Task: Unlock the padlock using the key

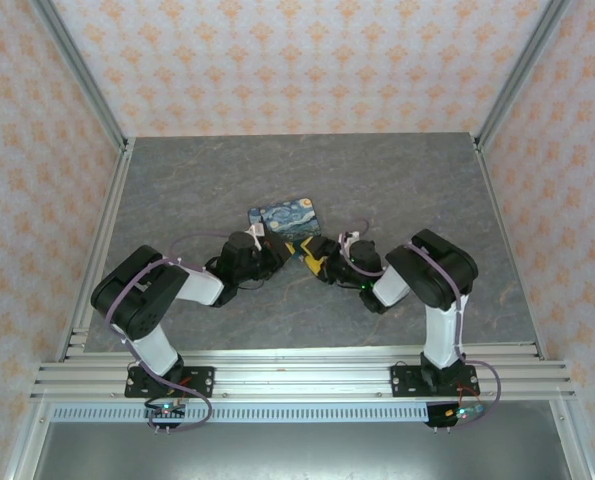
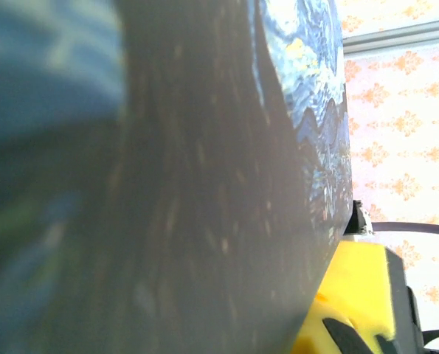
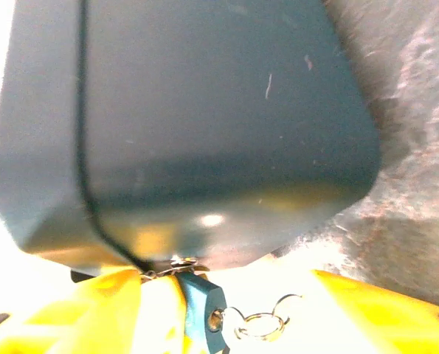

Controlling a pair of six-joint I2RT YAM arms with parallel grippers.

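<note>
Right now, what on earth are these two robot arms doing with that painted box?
Both arms meet at the starry painted box. The left hand, closed, sits against the box's near corner. The right hand is open, its yellow fingers either side of the small teal padlock hanging at the box's edge. A little metal ring dangles by its keyhole; I can't tell whether it's unlocked.

A box [image 1: 285,217] lies at the middle of the surface [image 1: 397,190], behind both arms. The left arm [image 1: 192,285] reaches its near left edge, the right arm [image 1: 407,280] its near right. The padlock [image 3: 203,310] sits against the box's edge, between the right arm's fingers [image 3: 381,313], with a small ring [image 3: 262,322] just beside it.
</note>
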